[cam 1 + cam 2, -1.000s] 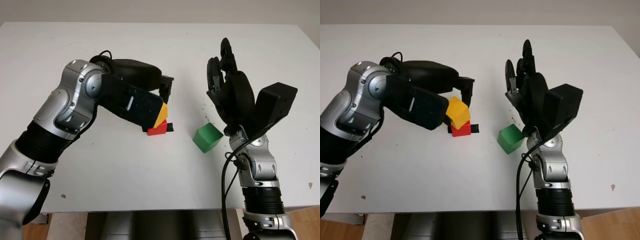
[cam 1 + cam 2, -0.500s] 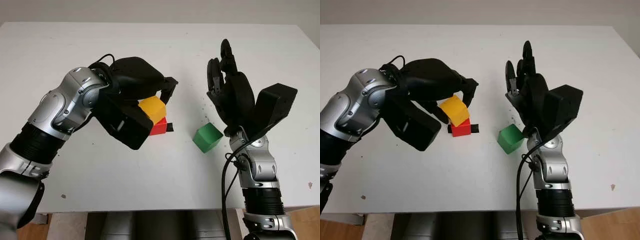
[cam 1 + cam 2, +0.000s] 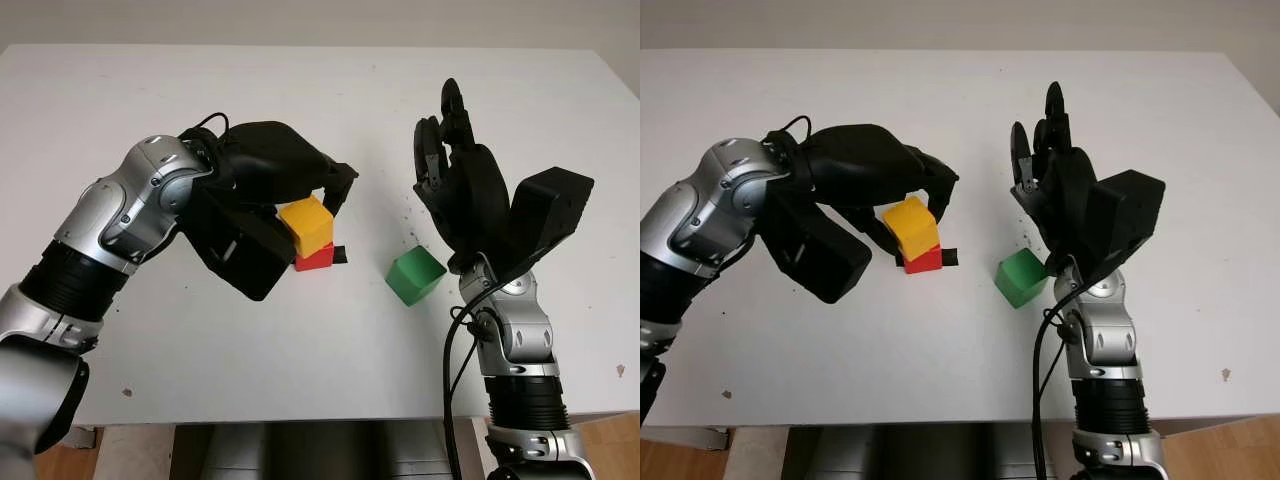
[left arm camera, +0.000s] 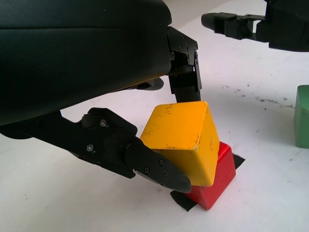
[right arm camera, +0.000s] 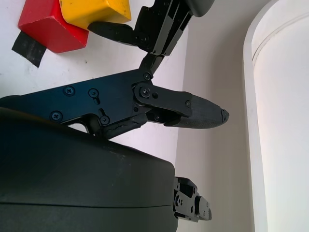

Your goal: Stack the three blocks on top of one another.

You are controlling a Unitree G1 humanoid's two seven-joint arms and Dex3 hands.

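Head views: left hand [image 3: 300,205] was seen pinching yellow block [image 3: 306,225], tilted atop red block [image 3: 315,258] on the bench [image 3: 300,340]. Green block [image 3: 416,275] lay beside the red block. Right hand [image 3: 455,185] was held open above the green block.

Left wrist view: levelling before release was judged advisable.

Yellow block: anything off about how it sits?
Yes. The yellow block sits tilted and twisted on the red block, overhanging one edge instead of lying flush. The left hand fingers grip it. The right hand is open beside the green block.
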